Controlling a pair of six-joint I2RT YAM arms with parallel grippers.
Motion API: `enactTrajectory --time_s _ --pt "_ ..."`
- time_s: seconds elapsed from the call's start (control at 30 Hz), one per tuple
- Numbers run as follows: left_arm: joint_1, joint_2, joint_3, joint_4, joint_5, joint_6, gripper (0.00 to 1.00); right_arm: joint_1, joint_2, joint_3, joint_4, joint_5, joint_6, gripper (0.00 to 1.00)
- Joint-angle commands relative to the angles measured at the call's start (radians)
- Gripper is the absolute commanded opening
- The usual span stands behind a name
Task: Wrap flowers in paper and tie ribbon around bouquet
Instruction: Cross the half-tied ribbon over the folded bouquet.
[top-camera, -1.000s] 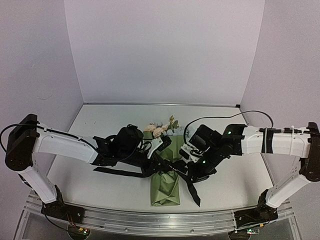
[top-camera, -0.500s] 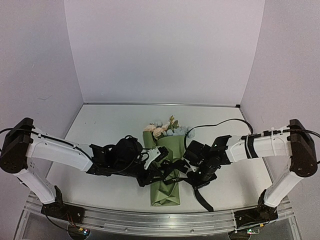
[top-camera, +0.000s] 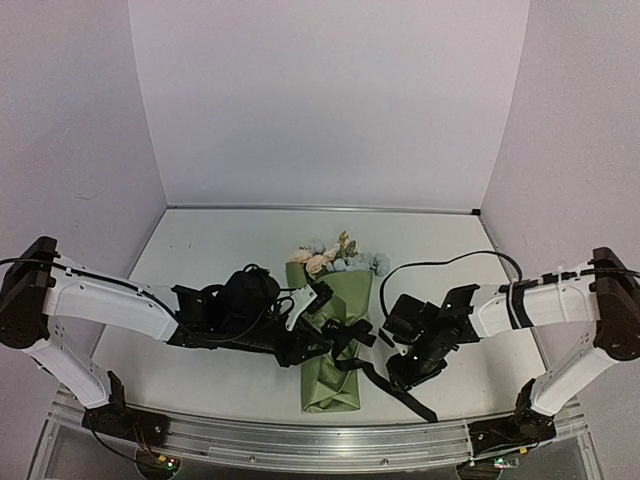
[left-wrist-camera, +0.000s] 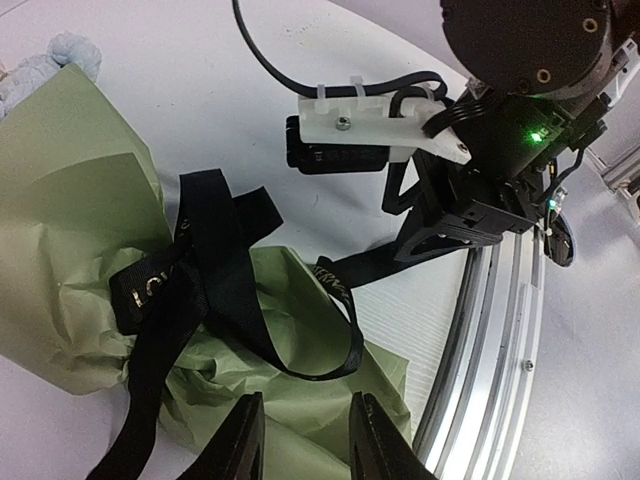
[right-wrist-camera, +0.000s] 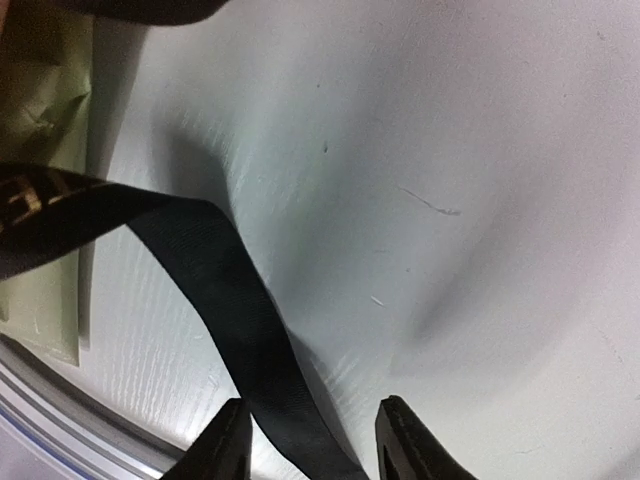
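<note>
- Olive-green paper (top-camera: 330, 385) cones the bouquet (top-camera: 345, 300) at mid-desk (top-camera: 200, 250) in the top view, with the flowers (top-camera: 322, 260) toward 12 o'clock. The ribbon (top-camera: 348, 335) crosses its waist, one tail trailing to 4 o'clock. A second ago both arms pulled the ends taut. Now the left end effector (top-camera: 298, 347) sits at 9 o'clock of the knot and the right end effector (top-camera: 405, 377) at 4 o'clock, both released.
- Left wrist view: the jaws stand narrowly apart over the paper with nothing between them, and the ribbon lies in slack loops.
- Right wrist view: the jaws are apart, with the tail loose between them, ungripped.
- The tie looks made. Whether it holds cannot be told.
</note>
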Motion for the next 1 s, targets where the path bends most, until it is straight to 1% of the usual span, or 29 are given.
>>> enactTrajectory --time_s 0.0,0.07,0.17,0.27,0.33,0.53,0.63,0.8,0.97 --pt "0.025 -0.021 0.052 0.036 0.021 -0.02 0.32 0.004 -0.113 -0.003 0.033 0.028 0.005 0.53" --pt "0.037 -0.017 0.053 0.04 0.042 -0.027 0.32 -0.016 -0.145 0.003 0.042 0.023 0.024 0.57" --pt "0.056 -0.017 0.048 0.059 0.067 -0.04 0.32 -0.071 -0.157 -0.003 0.113 -0.033 0.099 0.59" --pt "0.071 -0.014 0.051 0.072 0.093 -0.049 0.32 -0.136 -0.107 -0.035 0.303 -0.129 0.22 0.56" --pt "0.077 -0.012 0.053 0.071 0.099 -0.049 0.32 -0.153 -0.065 -0.044 0.402 -0.167 0.3 0.55" --pt "0.094 -0.016 0.051 0.067 0.12 -0.051 0.32 -0.182 0.02 -0.127 0.684 -0.153 0.487 0.52" --pt "0.098 -0.02 0.047 0.068 0.124 -0.053 0.32 -0.191 0.035 -0.168 0.764 -0.129 0.527 0.52" --pt "0.101 -0.02 0.044 0.068 0.134 -0.055 0.31 -0.191 0.033 -0.228 0.915 -0.11 0.568 0.48" --pt "0.106 -0.014 0.041 0.076 0.146 -0.06 0.31 -0.189 -0.038 -0.297 0.96 -0.087 0.556 0.48"
